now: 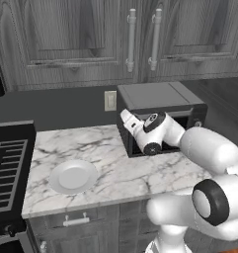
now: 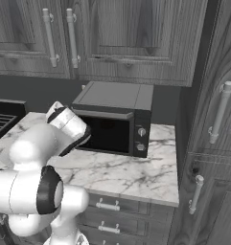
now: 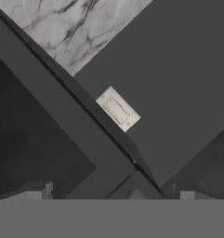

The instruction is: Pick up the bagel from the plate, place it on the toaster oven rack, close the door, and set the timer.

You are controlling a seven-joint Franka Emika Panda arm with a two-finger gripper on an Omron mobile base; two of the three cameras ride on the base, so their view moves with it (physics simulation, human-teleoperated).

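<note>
Oven [image 2: 114,117] met at pincer [image 1: 126,116] front | door [image 2: 107,134] reads shut | plate [image 1: 72,176] left-below pincer, bagel not seen on it | pincer wide open, nothing gripped | risk: wrist knocked against oven casing by tight swing

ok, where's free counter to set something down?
Bare marble between the plate and the toaster oven, and along the front edge right of the plate. Also in front of the oven's knobs. Crowded at the oven mouth, where the arm reaches.
</note>
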